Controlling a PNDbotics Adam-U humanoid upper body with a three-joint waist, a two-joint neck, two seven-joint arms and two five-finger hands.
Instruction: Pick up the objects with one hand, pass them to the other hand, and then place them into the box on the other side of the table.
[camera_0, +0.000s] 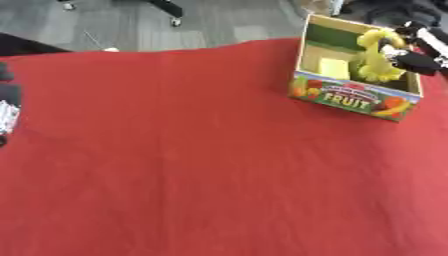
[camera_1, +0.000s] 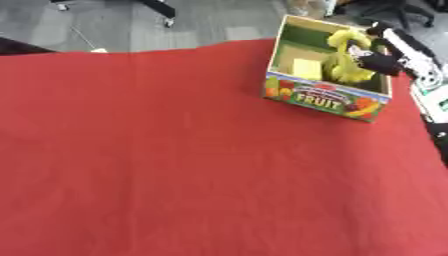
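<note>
Over at the far right corner of the counter (camera_0: 201, 165), which is covered in a red cloth, stands an open cardboard box (camera_0: 354, 97) with a colourful front panel printed with fruit pictures and the word FRUIT. Its inside walls are green. The right hand (camera_1: 378, 61) comes in from the upper right and reaches over the box's right wall, its dark fingers (camera_1: 366, 59) curled round a yellow bunch of bananas (camera_1: 343, 67). The bunch hangs upright in the box's opening, its curved stem end near the top rim and its lower fruit down inside, close to the right wall. Whether the bunch touches the box floor cannot be told. A pale yellow, squarish thing (camera_0: 333, 68) lies on the bottom of the box, just left of the bananas; what it is cannot be made out.

The left hand (camera_0: 7, 107) shows only as a dark and silver shape at the left edge of the counter in the left eye view, well apart from the box; whether its fingers are wide or narrow cannot be told.

Beyond the counter's far edge lies a grey floor (camera_0: 140, 25) with the legs and casters of a chair (camera_0: 171, 10).
</note>
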